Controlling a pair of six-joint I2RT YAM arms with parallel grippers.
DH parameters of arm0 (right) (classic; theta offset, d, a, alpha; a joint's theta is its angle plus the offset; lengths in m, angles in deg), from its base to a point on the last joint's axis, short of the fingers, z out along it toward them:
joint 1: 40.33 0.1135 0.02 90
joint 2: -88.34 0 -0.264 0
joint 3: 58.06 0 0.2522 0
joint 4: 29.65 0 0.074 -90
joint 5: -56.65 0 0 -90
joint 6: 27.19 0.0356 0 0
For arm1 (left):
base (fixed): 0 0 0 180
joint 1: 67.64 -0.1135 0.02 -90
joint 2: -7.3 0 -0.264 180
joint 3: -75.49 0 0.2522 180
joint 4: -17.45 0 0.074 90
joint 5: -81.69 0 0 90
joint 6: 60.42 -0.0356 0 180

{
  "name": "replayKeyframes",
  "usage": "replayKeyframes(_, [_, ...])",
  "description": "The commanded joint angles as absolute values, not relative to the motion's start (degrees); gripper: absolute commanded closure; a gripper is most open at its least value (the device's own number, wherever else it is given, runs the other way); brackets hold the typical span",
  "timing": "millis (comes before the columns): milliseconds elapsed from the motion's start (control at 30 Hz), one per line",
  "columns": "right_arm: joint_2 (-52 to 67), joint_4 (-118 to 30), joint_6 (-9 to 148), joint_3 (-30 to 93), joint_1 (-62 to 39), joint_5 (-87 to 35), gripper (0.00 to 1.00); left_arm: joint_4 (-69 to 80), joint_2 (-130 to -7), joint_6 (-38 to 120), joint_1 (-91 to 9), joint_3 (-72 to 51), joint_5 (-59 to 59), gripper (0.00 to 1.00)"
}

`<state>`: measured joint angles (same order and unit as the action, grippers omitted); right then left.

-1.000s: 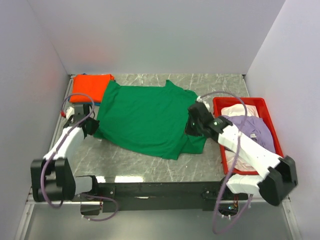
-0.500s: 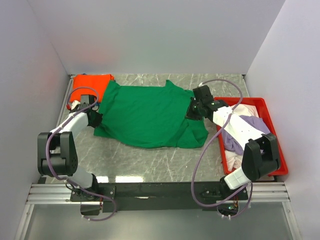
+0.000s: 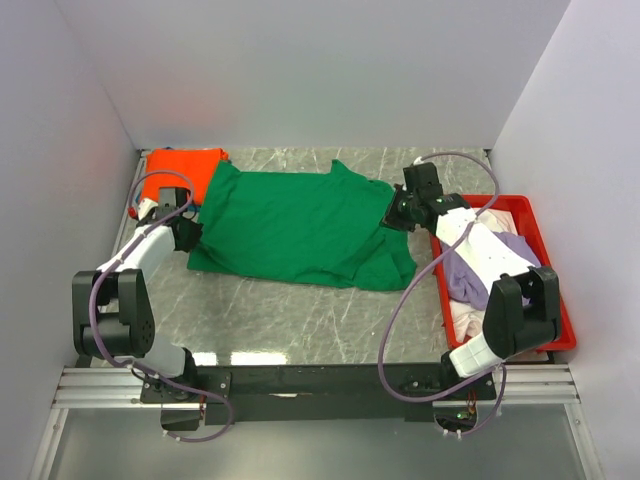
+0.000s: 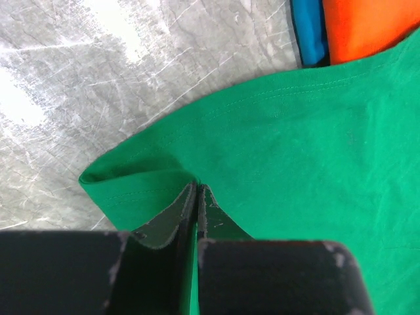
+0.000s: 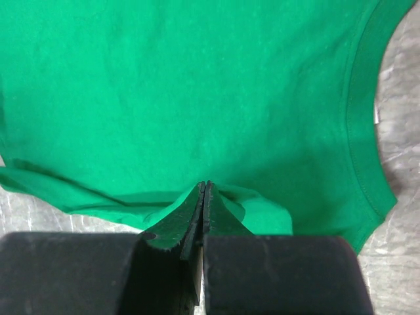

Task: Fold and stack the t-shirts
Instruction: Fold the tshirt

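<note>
A bright green t-shirt [image 3: 295, 225] lies spread across the middle of the marble table. My left gripper [image 3: 189, 232] is shut on its left edge, where the hem bunches at the jaws [image 4: 197, 186]. My right gripper [image 3: 398, 215] is shut on its right edge, with cloth puckered at the jaw tips [image 5: 205, 186]. A folded orange t-shirt [image 3: 180, 170] lies at the back left on a blue one [image 4: 308, 29]. Lilac [image 3: 480, 262] and white [image 3: 478, 222] t-shirts lie in the red tray.
The red plastic tray [image 3: 546, 262] stands at the right, close to the right arm. White walls close in the left, back and right sides. Grey marble [image 3: 300, 315] shows in front of the green shirt. Arm cables loop over both sides.
Both arms drew back and outward with the green shirt. Its near edge moved toward the back, and the shirt now lies flatter and more stretched between the grippers.
</note>
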<state>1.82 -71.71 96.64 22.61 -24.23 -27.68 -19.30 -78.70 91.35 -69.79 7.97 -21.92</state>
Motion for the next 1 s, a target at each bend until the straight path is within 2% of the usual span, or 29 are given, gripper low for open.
replayKeyframes(0, [1.16, -69.96, 95.51, 26.89, -25.21, -27.98, 1.0, -17.85, -77.43, 92.24, -69.66, 5.21, -23.52, 0.92])
replayKeyframes(967, [-1.92, -68.81, 94.89, 28.38, -34.26, -24.12, 1.0, -17.67, -84.81, 91.54, -70.1, -0.59, -21.76, 0.92])
